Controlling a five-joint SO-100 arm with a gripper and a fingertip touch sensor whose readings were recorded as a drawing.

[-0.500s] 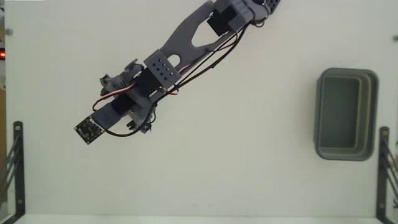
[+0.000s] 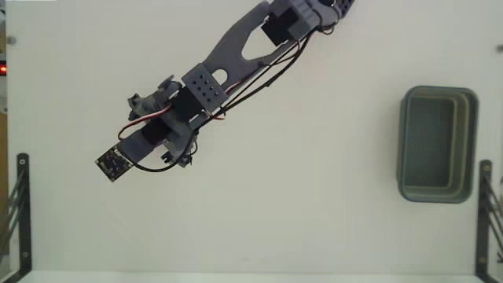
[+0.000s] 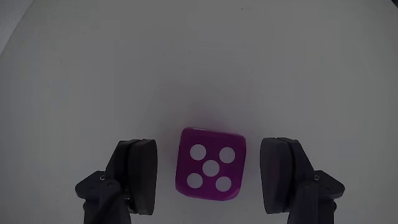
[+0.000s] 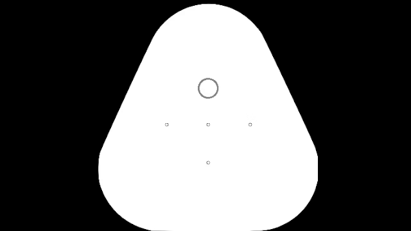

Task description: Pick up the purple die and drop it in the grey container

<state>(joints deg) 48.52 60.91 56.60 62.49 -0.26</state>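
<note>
Purple die: magenta-purple, five white pips on top. Grey container: grey-green. Gripper: dark grey fingers. Table: plain white.

In the wrist view the purple die sits on the white surface between the open jaws, with a narrow gap on each side; bare surface lies all around it. In the fixed view the stretch of surface between the arm at the left and the grey container at the far right is bare. Black brackets stand at both lower edges.
</note>
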